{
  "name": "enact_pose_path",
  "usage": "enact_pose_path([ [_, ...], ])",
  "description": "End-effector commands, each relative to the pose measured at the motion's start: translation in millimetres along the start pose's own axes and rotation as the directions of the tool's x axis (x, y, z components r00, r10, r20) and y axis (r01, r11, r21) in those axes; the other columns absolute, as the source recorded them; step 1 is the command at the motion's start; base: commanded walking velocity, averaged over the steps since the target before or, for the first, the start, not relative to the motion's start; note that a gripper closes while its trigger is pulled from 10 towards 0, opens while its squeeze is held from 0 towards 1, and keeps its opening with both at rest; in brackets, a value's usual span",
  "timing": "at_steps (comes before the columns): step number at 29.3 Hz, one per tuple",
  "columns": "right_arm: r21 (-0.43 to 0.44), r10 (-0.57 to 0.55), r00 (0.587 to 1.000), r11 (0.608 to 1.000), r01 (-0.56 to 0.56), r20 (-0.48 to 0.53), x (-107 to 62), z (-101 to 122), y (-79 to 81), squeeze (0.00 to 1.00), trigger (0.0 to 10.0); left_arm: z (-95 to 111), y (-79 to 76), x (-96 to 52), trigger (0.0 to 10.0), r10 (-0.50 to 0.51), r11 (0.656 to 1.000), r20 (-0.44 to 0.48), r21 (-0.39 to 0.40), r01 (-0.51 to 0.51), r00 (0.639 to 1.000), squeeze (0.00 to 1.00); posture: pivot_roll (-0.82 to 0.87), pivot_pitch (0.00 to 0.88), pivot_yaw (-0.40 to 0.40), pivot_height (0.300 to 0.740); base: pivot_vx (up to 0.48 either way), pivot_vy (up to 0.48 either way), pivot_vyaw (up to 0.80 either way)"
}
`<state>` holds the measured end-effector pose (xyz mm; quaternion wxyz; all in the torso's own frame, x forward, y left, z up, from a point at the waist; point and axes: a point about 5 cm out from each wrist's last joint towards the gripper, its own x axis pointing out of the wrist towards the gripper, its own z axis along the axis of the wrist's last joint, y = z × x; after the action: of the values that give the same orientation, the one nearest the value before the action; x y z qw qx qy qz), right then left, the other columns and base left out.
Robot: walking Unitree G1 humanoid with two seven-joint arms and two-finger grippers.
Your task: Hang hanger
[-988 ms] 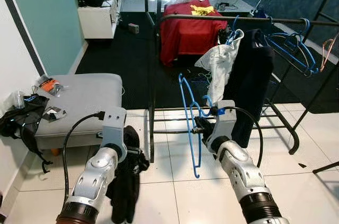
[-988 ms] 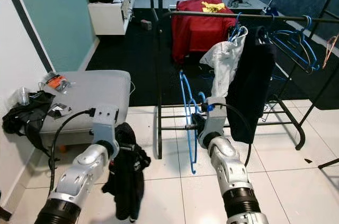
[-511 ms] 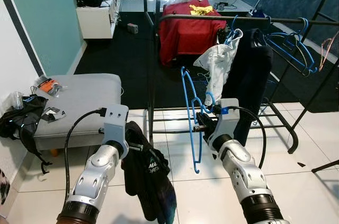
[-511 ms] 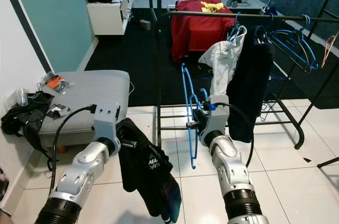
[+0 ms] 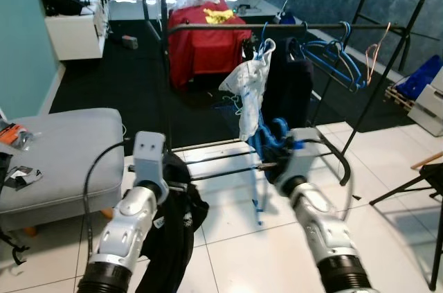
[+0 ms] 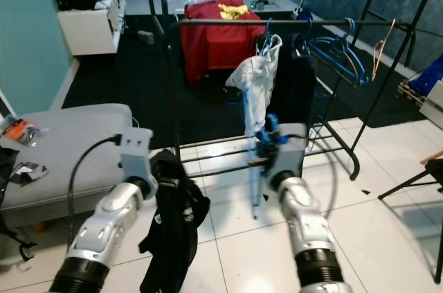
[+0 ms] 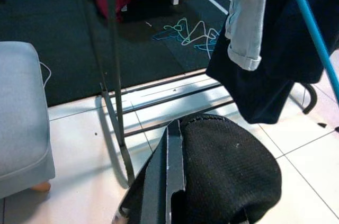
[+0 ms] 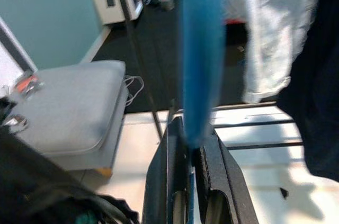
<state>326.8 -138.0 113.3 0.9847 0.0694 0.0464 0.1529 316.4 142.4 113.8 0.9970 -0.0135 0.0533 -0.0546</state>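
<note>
My right gripper (image 5: 271,160) is shut on a blue plastic hanger (image 5: 259,189), held upright and edge-on just in front of the clothes rack's lower bars. In the right wrist view the blue hanger (image 8: 201,49) rises from between the two black fingers (image 8: 170,181). The rack's top rail (image 5: 228,27) carries a white garment (image 5: 248,92), a dark garment (image 5: 287,89) and several blue hangers (image 5: 332,57). My left gripper (image 5: 172,181) is shut on a black garment (image 5: 173,224) that hangs down toward the tiled floor. That black garment (image 7: 228,171) covers one side of the left gripper's fingers (image 7: 167,176).
A grey ottoman (image 5: 55,154) stands to the left. Behind the rack is a piece of furniture under a red cover (image 5: 201,37), with a white cabinet (image 5: 73,33) at the back left. A second dark rack frame (image 5: 387,50) and a folding stand (image 5: 415,182) are on the right.
The camera has swung to the right, so the whole scene shifted left. The black garment, swung out half a second ago, now hangs straight under my left gripper. The hanger is turned edge-on.
</note>
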Motion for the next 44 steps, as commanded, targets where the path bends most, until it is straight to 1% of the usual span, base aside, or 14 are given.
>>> enact_pose_path([
  [1, -0.007, -0.021, 1.000, 1.000, 0.021, 0.020, -1.4, 5.7, -7.3, 0.00, 10.0, 3.8, -2.8, 0.4, 10.0, -0.013, 1.000, 0.021, 0.005, 0.013, 1.000, 0.00, -0.06, 0.000, -0.038, 0.740, 0.334, 0.000, 0.00],
  [10, -0.022, -0.021, 0.999, 1.000, 0.021, 0.026, -3.3, 9.4, -11.2, 0.00, 10.0, 3.8, -1.6, 0.6, 10.0, -0.003, 1.000, 0.021, 0.011, 0.003, 1.000, 0.00, -0.07, 0.000, -0.042, 0.740, 0.331, 0.000, 0.00],
  [17, -0.025, -0.033, 0.998, 0.999, 0.035, 0.060, 0.6, 23.0, -15.2, 0.00, 10.0, 2.7, -1.9, 0.8, 10.0, -0.008, 1.000, 0.019, 0.011, 0.007, 1.000, 0.00, -0.07, 0.000, -0.042, 0.740, 0.332, 0.000, 0.00],
  [27, -0.032, -0.081, 0.994, 0.996, 0.084, 0.078, -1.5, 34.7, -28.8, 0.00, 10.0, 2.1, -5.1, 0.2, 10.0, -0.023, 1.000, 0.016, 0.012, 0.023, 1.000, 0.00, -0.07, 0.000, -0.039, 0.740, 0.331, 0.000, 0.00],
  [28, -0.035, -0.097, 0.992, 0.994, 0.100, 0.087, -2.1, 37.7, -32.6, 0.00, 10.0, 1.9, -5.3, 0.5, 10.0, -0.025, 1.000, 0.015, 0.012, 0.024, 1.000, 0.00, -0.07, 0.000, -0.039, 0.740, 0.334, 0.000, 0.00],
  [30, -0.035, -0.097, 0.992, 0.994, 0.100, 0.087, -2.1, 37.7, -32.6, 0.00, 10.0, 1.9, -5.3, 0.5, 10.0, -0.025, 1.000, 0.015, 0.012, 0.024, 1.000, 0.00, -0.07, 0.000, -0.039, 0.740, 0.334, 0.000, 0.00],
  [31, -0.035, -0.119, 0.988, 0.992, 0.122, 0.094, -3.0, 41.1, -37.6, 0.00, 10.0, 1.6, -5.8, 0.7, 10.0, -0.027, 1.000, 0.014, 0.012, 0.027, 1.000, 0.00, -0.07, 0.000, -0.039, 0.740, 0.334, 0.000, 0.00],
  [32, -0.035, -0.119, 0.988, 0.992, 0.122, 0.094, -3.0, 41.1, -37.6, 0.00, 10.0, 1.6, -5.8, 0.7, 10.0, -0.027, 1.000, 0.014, 0.012, 0.027, 1.000, 0.00, -0.07, 0.000, -0.039, 0.740, 0.334, 0.000, 0.00],
  [33, -0.042, -0.146, 0.985, 0.988, 0.150, 0.094, -4.2, 44.9, -44.8, 0.00, 10.0, 1.1, -6.5, 0.7, 10.0, -0.030, 0.999, 0.011, 0.012, 0.030, 0.999, 0.00, -0.07, 0.000, -0.038, 0.740, 0.330, 0.000, 0.00],
  [34, -0.042, -0.146, 0.985, 0.988, 0.150, 0.094, -4.2, 44.9, -44.8, 0.00, 10.0, 1.1, -6.5, 0.7, 10.0, -0.030, 0.999, 0.011, 0.012, 0.030, 0.999, 0.00, -0.07, 0.000, -0.038, 0.740, 0.330, 0.000, 0.00],
  [36, -0.047, -0.174, 0.980, 0.983, 0.179, 0.091, -5.6, 50.2, -53.7, 0.00, 10.0, 0.5, -7.3, 0.6, 10.0, -0.035, 0.999, 0.008, 0.014, 0.035, 0.999, 0.00, -0.07, 0.000, -0.036, 0.740, 0.330, 0.000, 0.00],
  [37, -0.047, -0.174, 0.980, 0.983, 0.179, 0.091, -5.6, 50.2, -53.7, 0.00, 10.0, 0.5, -7.3, 0.6, 10.0, -0.035, 0.999, 0.008, 0.014, 0.035, 0.999, 0.00, -0.07, 0.000, -0.036, 0.740, 0.330, 0.000, 0.00],
  [38, -0.059, -0.185, 0.979, 0.980, 0.190, 0.090, -6.0, 57.3, -60.9, 0.00, 10.0, 0.4, -7.2, 0.6, 10.0, -0.038, 0.999, 0.006, 0.016, 0.038, 0.999, 0.00, -0.07, 0.000, -0.033, 0.740, 0.330, 0.000, 0.00],
  [44, -0.086, -0.194, 0.976, 0.976, 0.202, 0.095, -6.5, 68.6, -69.2, 0.00, 10.0, -0.1, -6.9, 0.9, 10.0, -0.040, 0.999, 0.003, 0.018, 0.040, 0.999, 0.00, -0.08, 0.000, -0.031, 0.740, 0.330, 0.000, 0.00],
])
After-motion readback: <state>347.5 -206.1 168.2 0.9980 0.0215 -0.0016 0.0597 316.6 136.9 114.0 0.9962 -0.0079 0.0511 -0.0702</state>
